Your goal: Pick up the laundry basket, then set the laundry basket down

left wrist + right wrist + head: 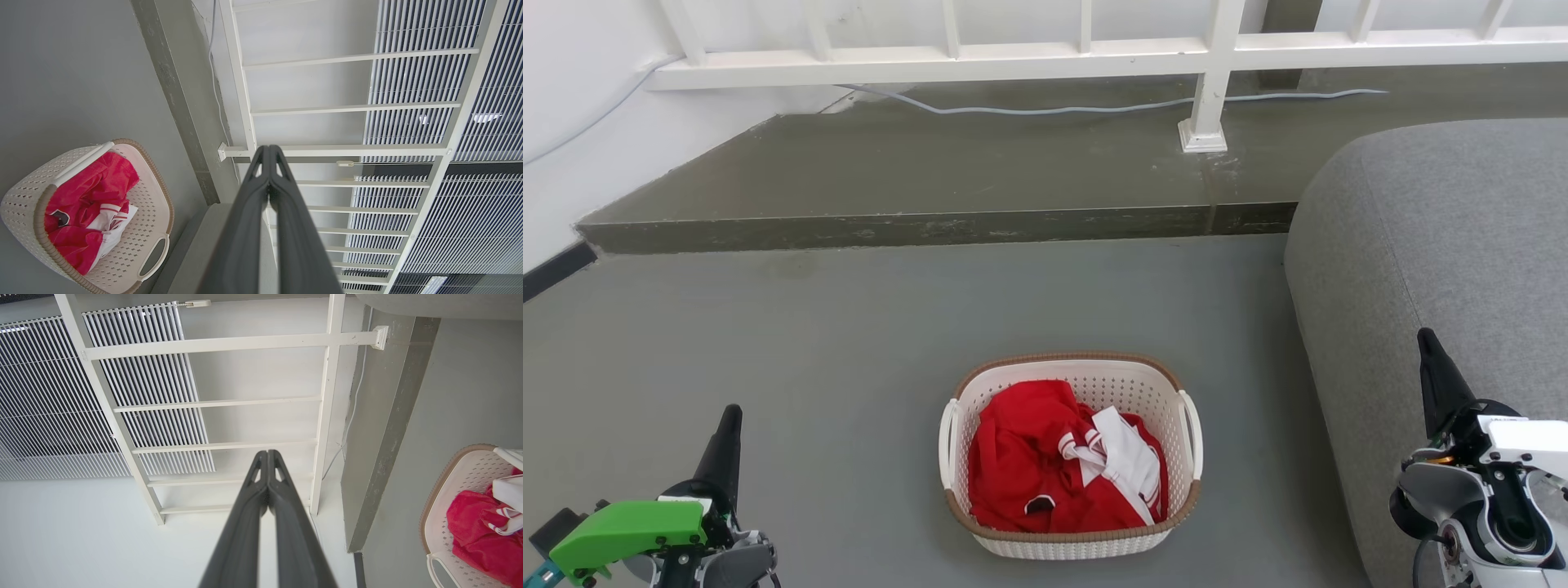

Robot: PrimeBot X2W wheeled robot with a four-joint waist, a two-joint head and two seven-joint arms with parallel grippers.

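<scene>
The left tool and the right tool were both closed and empty, fingers pressed together, well apart from the laundry basket. The basket stood on the floor between them, near the sofa. It was cream perforated plastic with a brown woven-look rim and held red and white clothes. It was probably light and stiff. The white side handles looked the best hold.
</scene>
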